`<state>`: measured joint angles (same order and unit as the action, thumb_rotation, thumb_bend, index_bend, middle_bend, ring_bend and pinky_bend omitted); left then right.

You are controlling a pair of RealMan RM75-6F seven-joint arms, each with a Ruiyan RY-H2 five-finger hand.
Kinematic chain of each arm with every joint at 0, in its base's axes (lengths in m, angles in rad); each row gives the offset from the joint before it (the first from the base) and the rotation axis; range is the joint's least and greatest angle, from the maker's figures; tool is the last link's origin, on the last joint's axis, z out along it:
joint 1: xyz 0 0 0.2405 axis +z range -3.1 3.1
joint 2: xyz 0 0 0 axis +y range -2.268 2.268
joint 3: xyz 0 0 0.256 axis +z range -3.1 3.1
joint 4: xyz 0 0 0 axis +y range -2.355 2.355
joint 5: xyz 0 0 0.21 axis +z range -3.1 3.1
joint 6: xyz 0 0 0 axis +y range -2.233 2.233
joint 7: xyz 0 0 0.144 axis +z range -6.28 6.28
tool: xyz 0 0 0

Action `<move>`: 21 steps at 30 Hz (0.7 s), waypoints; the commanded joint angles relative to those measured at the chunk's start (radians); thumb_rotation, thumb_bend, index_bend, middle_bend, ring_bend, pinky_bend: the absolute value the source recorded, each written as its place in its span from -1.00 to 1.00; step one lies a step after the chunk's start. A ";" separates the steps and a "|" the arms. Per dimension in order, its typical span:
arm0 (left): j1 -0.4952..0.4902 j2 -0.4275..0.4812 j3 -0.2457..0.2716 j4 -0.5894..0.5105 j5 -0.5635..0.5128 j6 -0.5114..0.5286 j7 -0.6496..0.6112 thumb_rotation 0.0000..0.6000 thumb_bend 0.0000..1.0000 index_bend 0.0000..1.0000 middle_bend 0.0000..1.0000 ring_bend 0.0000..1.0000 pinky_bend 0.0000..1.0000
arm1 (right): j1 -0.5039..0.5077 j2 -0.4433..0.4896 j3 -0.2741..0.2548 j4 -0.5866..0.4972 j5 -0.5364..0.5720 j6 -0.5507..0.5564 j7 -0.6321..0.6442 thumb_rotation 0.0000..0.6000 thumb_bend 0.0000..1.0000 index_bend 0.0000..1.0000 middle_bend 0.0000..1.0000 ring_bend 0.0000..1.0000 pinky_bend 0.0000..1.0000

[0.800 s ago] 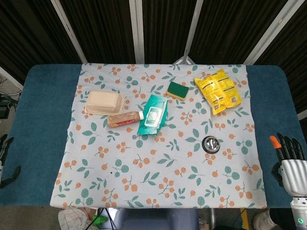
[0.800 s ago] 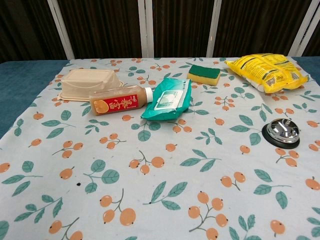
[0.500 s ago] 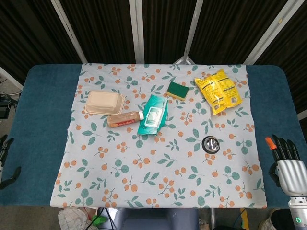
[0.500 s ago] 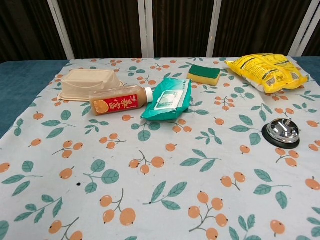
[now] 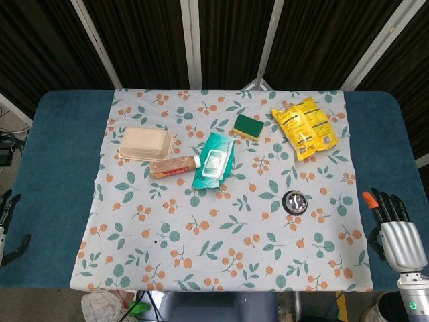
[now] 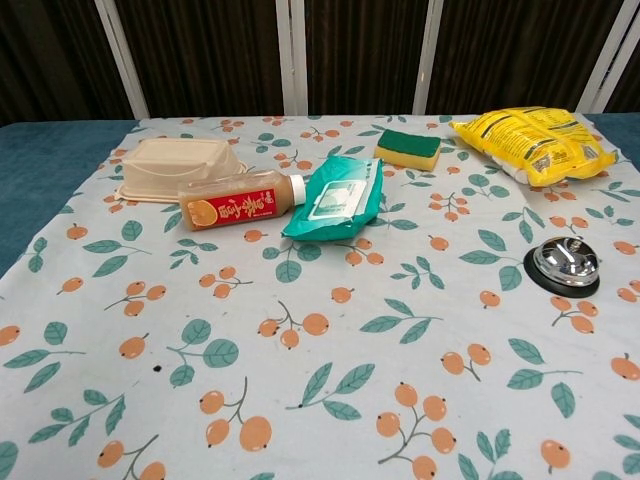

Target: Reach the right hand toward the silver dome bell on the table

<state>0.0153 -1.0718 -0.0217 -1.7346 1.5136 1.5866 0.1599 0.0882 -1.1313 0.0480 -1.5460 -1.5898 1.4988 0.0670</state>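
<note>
With its fingers spread and holding nothing, the right hand [image 5: 392, 228] sits well apart from the bell [image 5: 295, 201], so a hasty sideways reach might knock it.

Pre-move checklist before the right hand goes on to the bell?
1. Bell location: ok. The silver dome bell stands upright on the floral cloth, right of centre.
2. Right hand free: ok. The right hand holds nothing, fingers apart, over the blue table edge.
3. Path from hand to bell: ok. Only bare cloth lies between them.
4. Nearby clutter: ok. The yellow snack bag lies well behind the bell, apart from it.
5. Left hand out of the way: ok. The left hand sits at the far left edge.
6. Hand height above table: cannot tell; the chest view does not show it.
</note>
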 commanded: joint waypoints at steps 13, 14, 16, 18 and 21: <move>0.004 0.002 -0.006 -0.006 -0.021 -0.002 0.002 1.00 -0.07 -0.93 -1.00 -1.00 -0.85 | 0.150 -0.102 0.050 0.068 0.016 -0.173 0.046 1.00 1.00 -0.84 -1.00 -1.00 -1.00; 0.003 0.002 -0.006 -0.006 -0.022 -0.003 0.003 1.00 -0.07 -0.93 -1.00 -1.00 -0.85 | 0.162 -0.111 0.055 0.071 0.020 -0.187 0.046 1.00 1.00 -0.84 -1.00 -1.00 -1.00; 0.003 0.002 -0.007 -0.007 -0.024 -0.005 0.004 1.00 -0.07 -0.93 -1.00 -1.00 -0.85 | 0.187 -0.133 0.065 0.080 0.032 -0.218 0.041 1.00 1.00 -0.84 -1.00 -1.00 -1.00; 0.002 0.002 -0.008 -0.007 -0.027 -0.006 0.005 1.00 -0.07 -0.93 -1.00 -1.00 -0.85 | 0.211 -0.156 0.074 0.091 0.048 -0.251 0.031 1.00 1.00 -0.86 -1.00 -1.00 -1.00; 0.001 0.003 -0.011 -0.005 -0.035 -0.010 0.007 1.00 -0.07 -0.93 -1.00 -1.00 -0.85 | 0.248 -0.196 0.085 0.117 0.069 -0.302 0.019 1.00 1.00 -0.97 -1.00 -1.00 -1.00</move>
<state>0.0166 -1.0693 -0.0325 -1.7403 1.4795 1.5777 0.1663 0.3176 -1.3044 0.1225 -1.4465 -1.5370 1.2222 0.0951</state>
